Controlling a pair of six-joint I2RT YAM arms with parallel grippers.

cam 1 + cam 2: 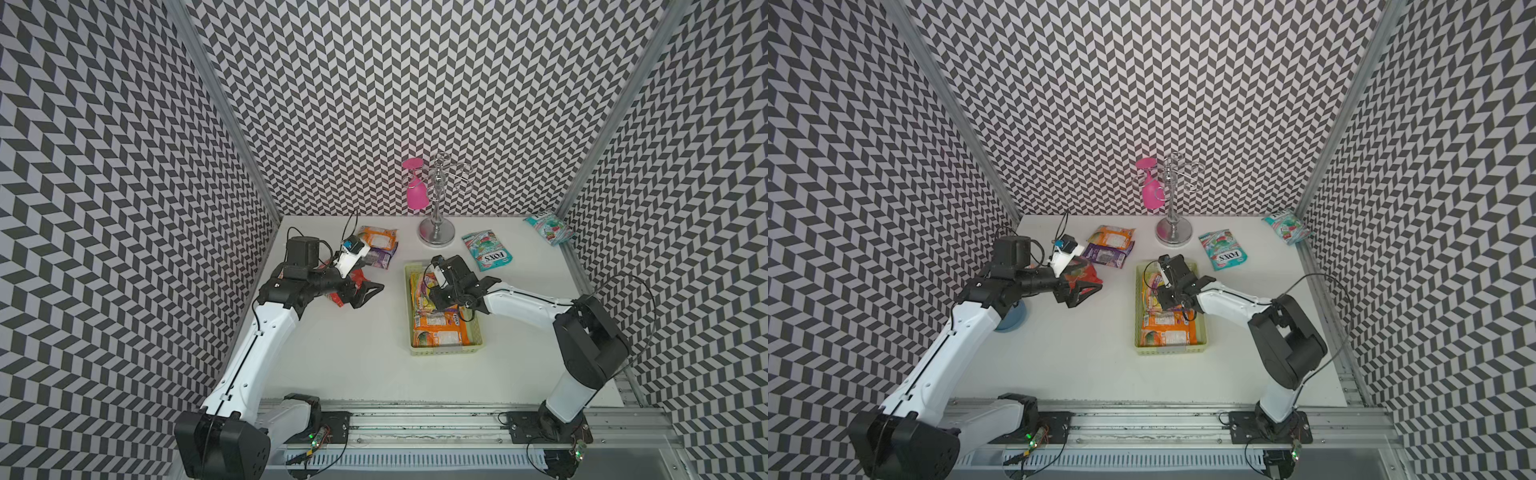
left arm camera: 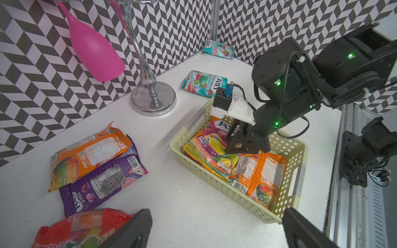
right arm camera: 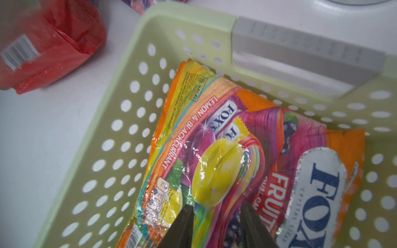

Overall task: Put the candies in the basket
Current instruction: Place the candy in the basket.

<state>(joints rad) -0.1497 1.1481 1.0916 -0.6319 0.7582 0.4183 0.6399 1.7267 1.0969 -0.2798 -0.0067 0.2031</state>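
Observation:
The pale green basket (image 1: 446,351) (image 2: 214,182) holds several candies, orange ones (image 1: 440,328) and a lemon-and-blackcurrant bag (image 3: 214,167) on top. My right gripper (image 3: 217,210) (image 2: 234,150) reaches down into the basket, its jaws partly apart over that top bag, which lies flat under them. My left gripper (image 2: 214,232) (image 1: 365,291) hangs wide open over bare table left of the basket. A red candy bag (image 2: 71,229) (image 1: 1084,270) lies beside one finger. An orange bag (image 1: 378,237) overlaps a purple one (image 1: 380,259) behind it. Two teal bags (image 1: 488,251) (image 1: 548,226) lie at the back right.
A chrome stand (image 1: 436,232) with a pink glass (image 1: 417,193) hanging from it stands at the back, just behind the basket. A blue bowl (image 1: 1013,320) shows under my left arm. Patterned walls close three sides, and a metal rail (image 1: 415,419) runs along the front.

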